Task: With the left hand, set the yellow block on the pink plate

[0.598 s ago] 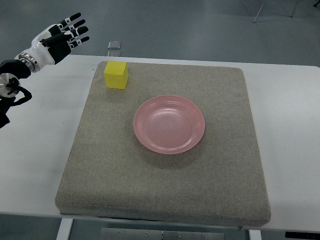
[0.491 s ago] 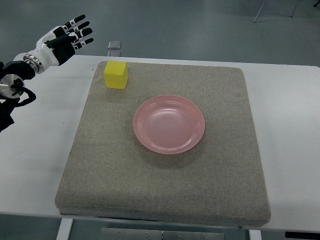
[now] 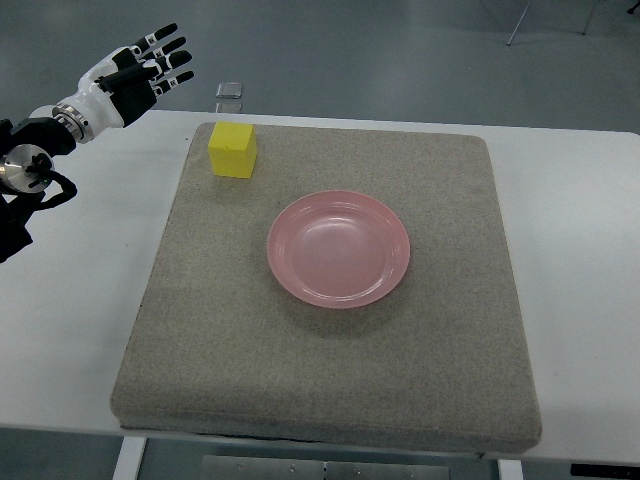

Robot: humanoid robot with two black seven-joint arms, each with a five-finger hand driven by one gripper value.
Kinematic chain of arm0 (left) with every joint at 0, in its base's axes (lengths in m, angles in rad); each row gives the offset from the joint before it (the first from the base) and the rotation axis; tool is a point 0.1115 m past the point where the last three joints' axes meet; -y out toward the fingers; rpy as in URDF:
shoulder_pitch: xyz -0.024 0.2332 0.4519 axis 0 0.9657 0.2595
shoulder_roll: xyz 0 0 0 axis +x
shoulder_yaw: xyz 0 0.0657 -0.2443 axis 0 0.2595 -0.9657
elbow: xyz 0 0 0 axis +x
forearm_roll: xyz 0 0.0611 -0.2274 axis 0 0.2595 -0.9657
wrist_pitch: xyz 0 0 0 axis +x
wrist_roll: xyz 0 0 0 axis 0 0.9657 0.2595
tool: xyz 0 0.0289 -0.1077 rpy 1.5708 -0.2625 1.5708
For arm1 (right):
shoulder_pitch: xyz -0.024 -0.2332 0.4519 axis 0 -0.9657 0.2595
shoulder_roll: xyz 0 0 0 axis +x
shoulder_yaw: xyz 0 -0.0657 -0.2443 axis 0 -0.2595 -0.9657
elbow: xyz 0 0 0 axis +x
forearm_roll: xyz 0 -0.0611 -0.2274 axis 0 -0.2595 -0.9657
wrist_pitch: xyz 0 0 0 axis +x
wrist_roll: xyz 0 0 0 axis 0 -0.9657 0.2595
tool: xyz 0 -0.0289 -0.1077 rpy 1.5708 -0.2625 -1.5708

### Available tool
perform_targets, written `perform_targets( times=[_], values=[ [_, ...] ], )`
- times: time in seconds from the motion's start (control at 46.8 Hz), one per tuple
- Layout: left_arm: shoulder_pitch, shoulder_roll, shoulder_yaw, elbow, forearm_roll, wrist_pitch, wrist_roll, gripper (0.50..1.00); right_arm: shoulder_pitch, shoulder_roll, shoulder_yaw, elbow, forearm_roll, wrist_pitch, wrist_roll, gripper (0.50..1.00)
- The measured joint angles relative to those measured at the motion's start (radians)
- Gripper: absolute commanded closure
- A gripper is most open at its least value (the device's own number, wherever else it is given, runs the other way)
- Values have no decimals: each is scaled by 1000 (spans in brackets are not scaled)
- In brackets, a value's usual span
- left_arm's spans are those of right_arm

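I have the left robot hand up at the far left corner, above the table edge, fingers spread and holding nothing. The yellow block sits on the far left corner of the grey mat, well apart from the hand and to its right. The pink plate lies near the middle of the mat, empty, to the right of the block and nearer to me. I judge this to be the approach step: nothing is grasped yet. Next I need to bring the hand right and down over the block, line the fingers up on opposite faces, and close on it. The right arm is out of sight.
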Motion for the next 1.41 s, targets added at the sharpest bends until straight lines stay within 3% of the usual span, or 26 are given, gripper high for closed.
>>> perform_targets(
  times=[0.555, 0.811, 1.089, 1.409],
  values=[
    [-157, 33, -2, -9, 832, 8, -35, 506, 0, 0, 0, 0, -1, 0, 0, 576],
    [-178, 31, 10, -64, 1147, 20, -41, 506, 0, 0, 0, 0, 0, 0, 0, 576],
    [-187, 17, 123, -125, 1310, 200, -40, 504, 0, 0, 0, 0, 0, 0, 0, 576],
    [-191, -46, 207, -110, 1328, 297, -39, 504, 0, 0, 0, 0, 0, 0, 0, 576]
  ],
)
